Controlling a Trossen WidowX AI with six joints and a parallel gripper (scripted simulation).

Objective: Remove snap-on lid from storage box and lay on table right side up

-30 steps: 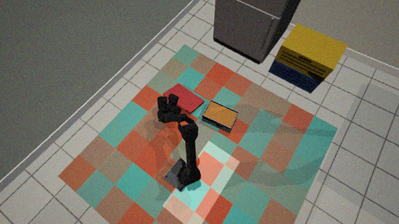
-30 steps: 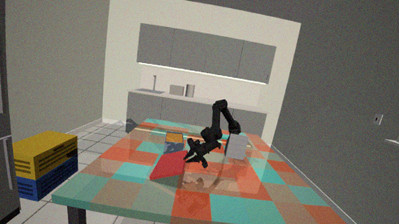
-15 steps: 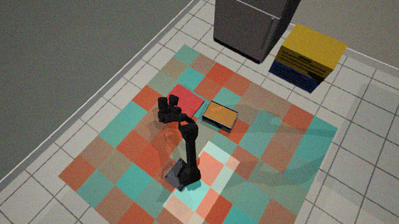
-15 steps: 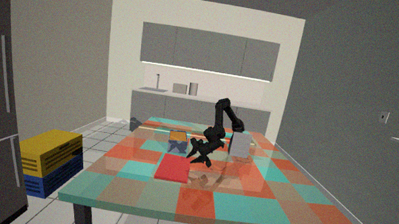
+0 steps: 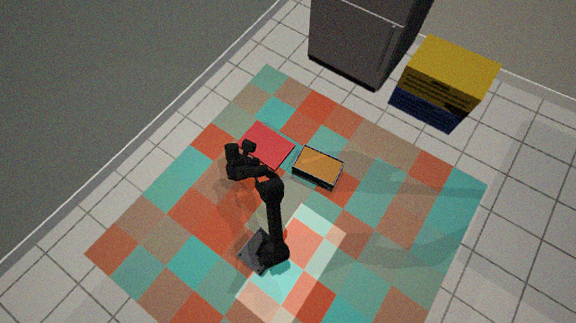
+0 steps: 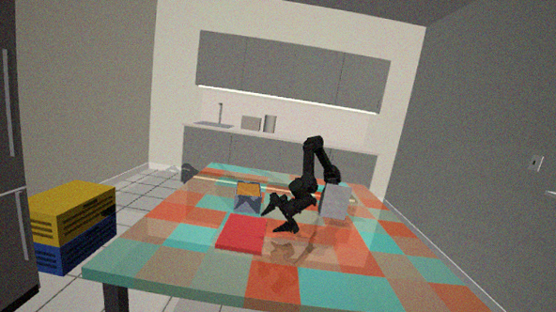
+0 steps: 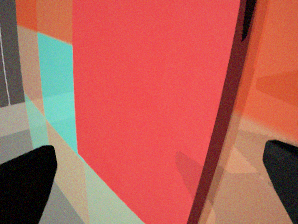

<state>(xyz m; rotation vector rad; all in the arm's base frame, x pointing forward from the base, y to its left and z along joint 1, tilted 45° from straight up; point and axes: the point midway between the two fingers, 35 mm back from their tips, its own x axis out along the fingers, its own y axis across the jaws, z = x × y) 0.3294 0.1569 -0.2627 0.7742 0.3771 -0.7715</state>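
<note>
The red lid (image 5: 269, 144) (image 6: 243, 233) (image 7: 150, 95) lies on the table beside the box and looks flat, with its smooth face up and a thin side wall along its edge. The storage box (image 5: 314, 179) (image 6: 248, 205) stands upright and uncovered, with orange showing inside its dark rim. My gripper (image 5: 240, 148) (image 6: 268, 222) (image 7: 162, 155) is wide open, with nothing between its fingers. It is just off the lid's edge on the side toward the arm, with the lid's face filling the middle of the wrist view. Whether a fingertip touches the lid cannot be told.
The patchwork table (image 5: 163, 234) (image 6: 347, 291) carries the arm, its grey base plate (image 5: 250, 253) and a bright patch of light. Yellow and blue crates (image 5: 451, 66) (image 6: 75, 213) and a dark fridge (image 5: 350, 40) (image 6: 6, 130) stand beyond the table.
</note>
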